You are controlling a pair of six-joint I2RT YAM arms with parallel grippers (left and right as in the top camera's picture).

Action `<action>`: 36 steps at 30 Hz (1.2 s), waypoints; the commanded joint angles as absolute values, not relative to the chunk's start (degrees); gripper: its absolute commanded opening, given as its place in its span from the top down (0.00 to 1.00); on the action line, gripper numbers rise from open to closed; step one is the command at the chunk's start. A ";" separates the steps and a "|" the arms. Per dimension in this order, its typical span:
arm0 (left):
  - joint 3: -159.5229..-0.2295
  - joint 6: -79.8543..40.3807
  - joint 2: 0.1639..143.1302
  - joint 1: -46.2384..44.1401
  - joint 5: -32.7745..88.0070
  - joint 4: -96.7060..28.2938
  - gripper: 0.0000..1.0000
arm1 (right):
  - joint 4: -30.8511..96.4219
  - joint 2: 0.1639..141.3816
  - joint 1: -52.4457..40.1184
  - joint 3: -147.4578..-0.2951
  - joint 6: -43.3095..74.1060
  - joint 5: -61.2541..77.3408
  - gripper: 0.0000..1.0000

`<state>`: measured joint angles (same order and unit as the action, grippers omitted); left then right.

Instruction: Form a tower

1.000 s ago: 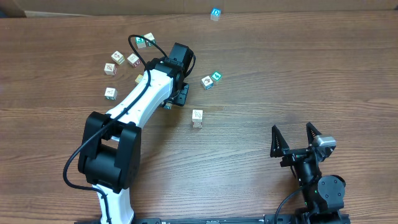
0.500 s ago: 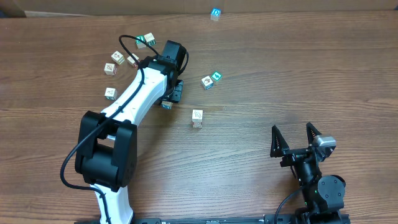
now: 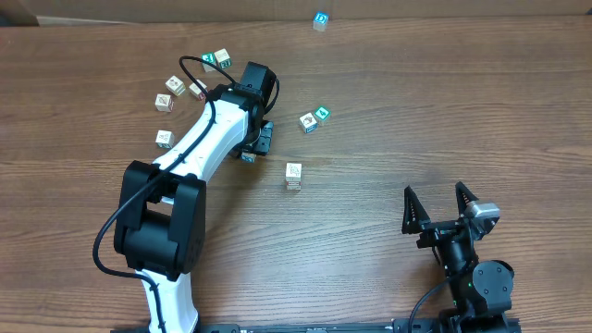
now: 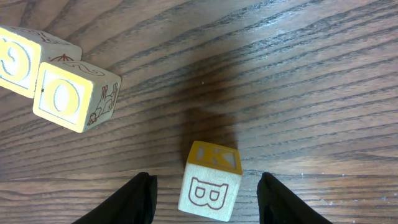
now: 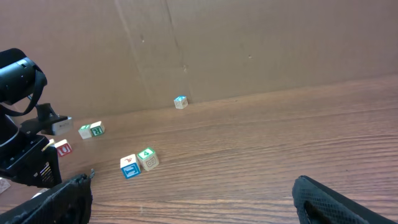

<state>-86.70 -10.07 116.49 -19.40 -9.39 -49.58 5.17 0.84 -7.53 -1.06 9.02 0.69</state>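
The left pincer stands part open over the bench. One finger is on each side of a yellow-topped cube marked B, with bare wood showing at its 3 and 9 o'clock. The frame edge cuts off the fingers' lower parts. In the overhead view the white arm hides most of this pincer and cube. At 10 o'clock in the left wrist view two yellow-faced cubes touch, the farther one cropped. A single cube stands at 12 o'clock by the bench's far edge, well apart from both arms. The right pincer sits wide at 4 o'clock, holding nothing.
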 commanded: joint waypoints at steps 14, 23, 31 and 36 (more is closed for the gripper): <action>-86.26 -7.44 122.15 -19.14 -7.86 -49.45 0.56 | 4.84 0.16 -7.38 -0.47 9.32 0.69 0.00; -86.26 -7.51 122.15 -19.14 -7.86 -49.25 0.63 | 4.84 0.16 -7.38 -0.47 9.32 0.69 0.00; -86.32 -8.19 122.15 -19.14 -7.81 -49.10 0.70 | 4.84 0.16 -7.38 -0.47 9.32 0.69 0.00; -86.48 -8.14 122.13 -19.14 -7.86 -49.30 0.69 | 4.84 0.16 -7.38 -0.47 9.32 0.69 0.00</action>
<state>-86.63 -8.58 121.45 -19.40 -8.32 -49.32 5.17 0.84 -7.53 -1.06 9.02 0.69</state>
